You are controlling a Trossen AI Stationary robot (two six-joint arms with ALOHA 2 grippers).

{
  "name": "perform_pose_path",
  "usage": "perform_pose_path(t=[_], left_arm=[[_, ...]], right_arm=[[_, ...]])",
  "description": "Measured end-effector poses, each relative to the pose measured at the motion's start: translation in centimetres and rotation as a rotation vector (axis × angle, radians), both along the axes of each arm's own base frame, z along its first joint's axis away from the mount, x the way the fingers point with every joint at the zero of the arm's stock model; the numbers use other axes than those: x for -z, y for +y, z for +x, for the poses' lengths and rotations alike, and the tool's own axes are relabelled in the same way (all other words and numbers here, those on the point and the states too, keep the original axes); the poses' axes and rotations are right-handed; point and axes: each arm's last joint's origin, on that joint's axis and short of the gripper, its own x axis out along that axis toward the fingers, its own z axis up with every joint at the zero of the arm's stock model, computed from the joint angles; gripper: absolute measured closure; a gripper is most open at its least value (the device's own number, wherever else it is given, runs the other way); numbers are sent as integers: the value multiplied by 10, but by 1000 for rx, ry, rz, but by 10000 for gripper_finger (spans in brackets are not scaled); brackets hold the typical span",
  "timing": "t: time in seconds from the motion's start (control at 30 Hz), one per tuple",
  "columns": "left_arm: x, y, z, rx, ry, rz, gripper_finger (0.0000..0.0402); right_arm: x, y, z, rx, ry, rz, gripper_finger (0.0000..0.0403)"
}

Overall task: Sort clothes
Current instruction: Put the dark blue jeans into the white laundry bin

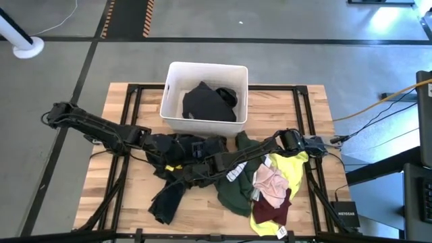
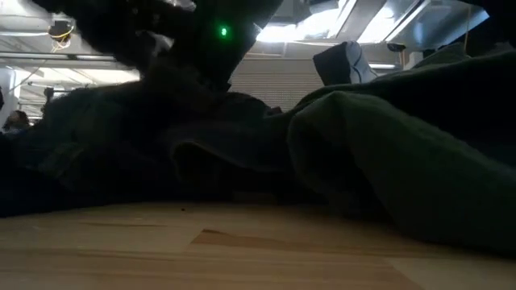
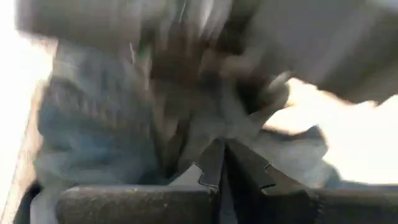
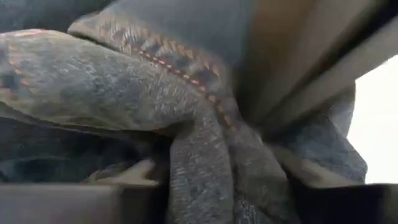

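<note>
Clothes: soft fabric garments lie in a loose heap on the front half of the pale wooden slatted surface (image 1: 121, 108), with one more in the bin.
Black garment: a crumpled black/dark grey piece (image 1: 177, 162) sprawls at the heap's left, one end trailing toward the front edge.
Dark green garment: a dark green piece (image 1: 237, 192) lies just right of the black one, touching it; it fills the right of the low view (image 2: 403, 153).
Neon yellow garment: a neon yellow piece (image 1: 294, 169) at the heap's right, with a pale pink piece (image 1: 271, 185) and a maroon piece (image 1: 271, 210) lying on it.
Bin: a white rectangular plastic bin (image 1: 202, 69) at the back centre holds another black garment (image 1: 206, 102).
Left gripper (image 1: 162, 145): over the black garment; jaws nearly closed in its wrist view (image 3: 225, 163), grey fabric just beyond, a grasp cannot be told.
Right gripper (image 1: 192, 172): reaching across the dark green garment into the black one; jaws partly open and closing, grey stitched fabric (image 4: 155, 93) fills its wrist view.
</note>
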Motion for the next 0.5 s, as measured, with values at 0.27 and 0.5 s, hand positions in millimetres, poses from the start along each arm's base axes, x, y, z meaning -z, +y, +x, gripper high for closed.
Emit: perform_pose_path(t=[0.27, 0.5], left_arm=[[-30, 3, -28, -26, -72, -19, 389], [-46, 13, -65, -175, -106, 30, 389]], right_arm=[[-5, 8, -4, 14, -2, 6, 323], [-32, 32, -8, -12, -11, 19, 323]])
